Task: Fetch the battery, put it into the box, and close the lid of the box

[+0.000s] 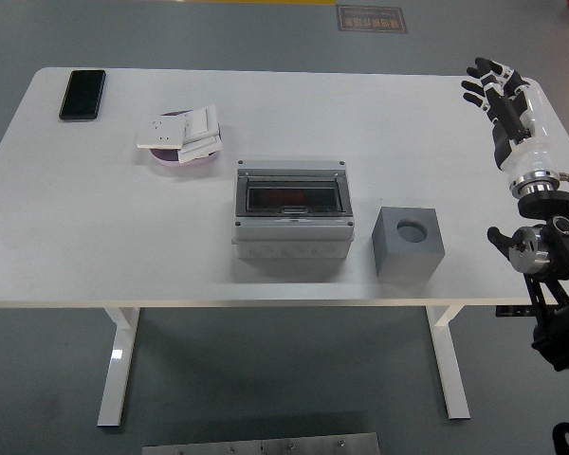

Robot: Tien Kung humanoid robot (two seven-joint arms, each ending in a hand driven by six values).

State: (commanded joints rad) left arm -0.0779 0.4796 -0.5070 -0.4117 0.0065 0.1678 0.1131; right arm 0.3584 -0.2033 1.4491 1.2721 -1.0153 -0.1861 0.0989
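The white table (95,227) fills most of the view, its near edge running along the bottom and wide bare stretches at the left, the far side and the front left. The right arm (541,265) rises along the right edge. The grey box (292,210) sits near the middle, its dark see-through lid lying flat and shut, with open surface all round. Just right of it, apart, stands a grey cube (409,241) with 1 round hole in its top, close to the near edge. Far left of the box, a pink dish (182,156) carries a heap of white switch plates (178,130). The right hand (498,90) hovers over the table's far right corner, fingers spread and loose, holding nothing. A black phone (82,94) lies at the far left corner. I cannot make out a battery.
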